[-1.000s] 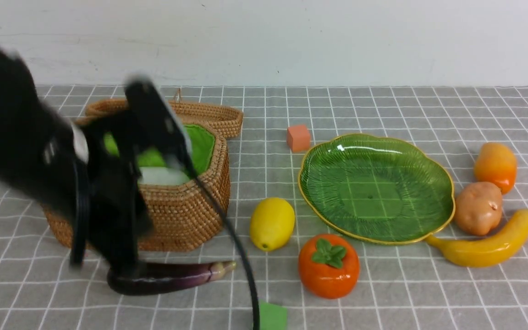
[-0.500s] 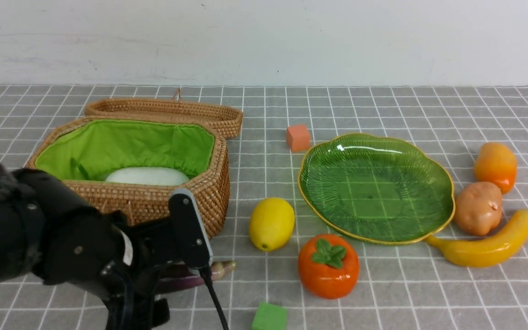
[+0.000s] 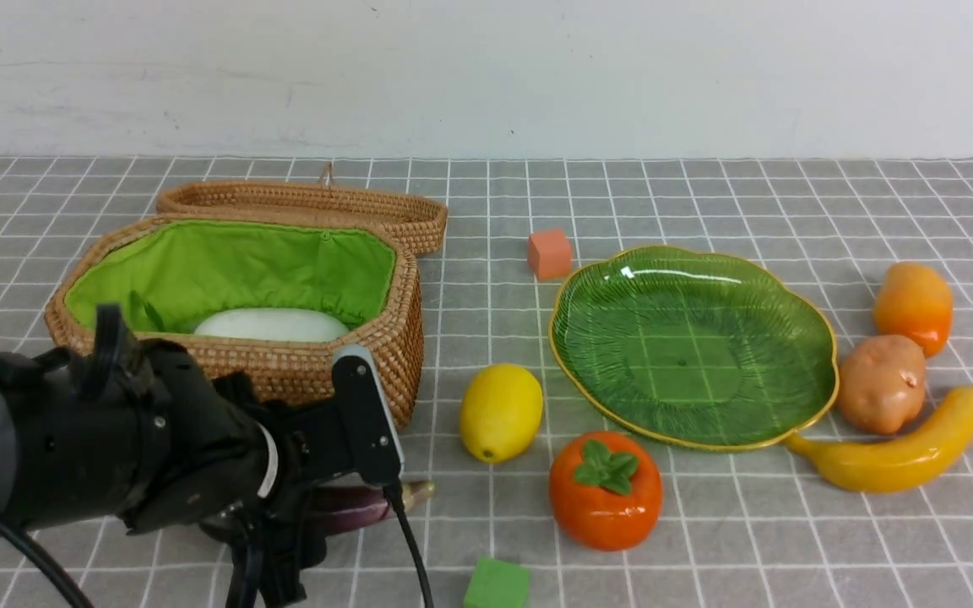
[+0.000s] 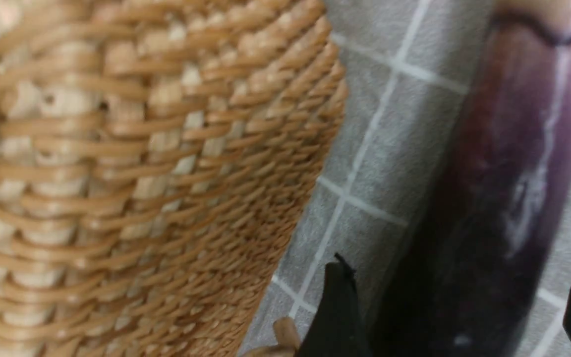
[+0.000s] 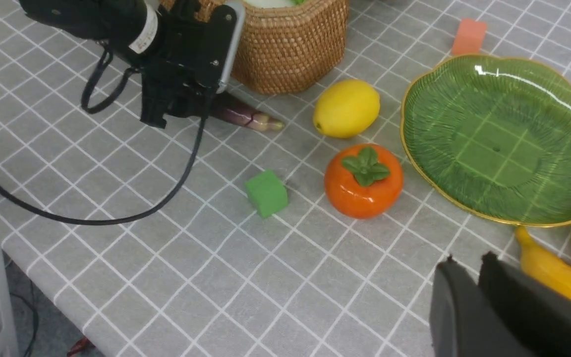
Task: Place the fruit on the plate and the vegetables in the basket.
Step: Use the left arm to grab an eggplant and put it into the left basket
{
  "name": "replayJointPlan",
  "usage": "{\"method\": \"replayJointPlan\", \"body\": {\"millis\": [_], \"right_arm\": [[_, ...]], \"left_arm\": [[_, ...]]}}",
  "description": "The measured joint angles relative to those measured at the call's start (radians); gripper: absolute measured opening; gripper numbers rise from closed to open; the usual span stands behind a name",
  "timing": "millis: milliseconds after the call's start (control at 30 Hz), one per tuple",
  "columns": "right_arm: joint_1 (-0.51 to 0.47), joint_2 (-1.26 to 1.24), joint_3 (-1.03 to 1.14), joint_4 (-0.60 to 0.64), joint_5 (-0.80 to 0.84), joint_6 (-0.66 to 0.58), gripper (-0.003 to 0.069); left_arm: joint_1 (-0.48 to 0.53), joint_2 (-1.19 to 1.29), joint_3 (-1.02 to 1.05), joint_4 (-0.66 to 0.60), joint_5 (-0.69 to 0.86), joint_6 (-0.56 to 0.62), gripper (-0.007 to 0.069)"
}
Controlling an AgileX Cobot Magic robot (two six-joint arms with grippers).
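A long dark purple eggplant (image 3: 368,504) lies on the cloth in front of the wicker basket (image 3: 326,380). My left gripper (image 4: 461,277) is open and low over it, one finger on each side of its body (image 4: 503,198), neither pressing it. A white radish (image 3: 271,324) rests in the basket's green lining. The green leaf plate (image 3: 689,338) holds nothing. Around it lie the lemon (image 3: 501,411), persimmon (image 3: 606,490), banana (image 3: 900,456), potato (image 3: 882,384) and mango (image 3: 914,306). High above the table, my right gripper (image 5: 466,260) is shut and holds nothing.
The basket's lid (image 3: 309,203) lies behind the basket. An orange cube (image 3: 550,254) sits beyond the plate. A green cube (image 3: 497,584) sits near the table's front edge. The left arm's cable (image 5: 117,213) loops over the cloth.
My left arm has swung down from over the basket to the cloth in front of it and now sits over the eggplant. Everything else has stayed put.
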Motion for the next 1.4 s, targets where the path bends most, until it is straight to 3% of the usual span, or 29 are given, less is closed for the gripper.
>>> {"method": "replayJointPlan", "body": {"millis": [233,333,400,600,733,867,967,1100,1233,1400], "right_arm": [[0.0,0.0,0.0,0.02,0.001,0.0,0.0077],[0.0,0.0,0.0,0.023,0.004,0.0,0.008],[0.0,0.0,0.0,0.027,0.008,0.0,0.0082],[0.0,0.0,0.0,0.038,0.024,0.0,0.0085],[0.0,0.0,0.0,0.056,0.024,0.0,0.0085],[0.0,0.0,0.0,0.057,0.024,0.0,0.0087],[0.0,0.0,0.0,0.058,0.02,-0.008,0.009],[0.0,0.0,0.0,0.058,-0.032,-0.022,0.0092],[0.0,0.0,0.0,0.06,-0.045,-0.022,0.0095],[0.0,0.0,0.0,0.061,-0.039,-0.022,0.0097]], "left_arm": [[0.0,0.068,0.0,0.062,-0.001,-0.074,0.0538],[-0.002,0.077,-0.003,0.069,-0.002,-0.078,0.0478],[-0.002,0.078,-0.003,0.063,-0.003,-0.08,0.0382],[-0.04,0.052,-0.003,0.047,0.051,-0.081,0.0377],[-0.15,-0.098,-0.021,0.022,0.188,-0.081,0.0377],[-0.187,-0.229,-0.101,0.0,0.323,-0.075,0.0377],[-0.162,-0.266,-0.174,0.012,0.386,-0.034,0.0377],[-0.009,-0.228,-0.295,0.015,0.359,0.075,0.0377],[0.145,-0.123,-0.369,0.012,0.305,0.088,0.0377],[0.215,-0.031,-0.395,0.022,0.254,0.089,0.0383]]}}
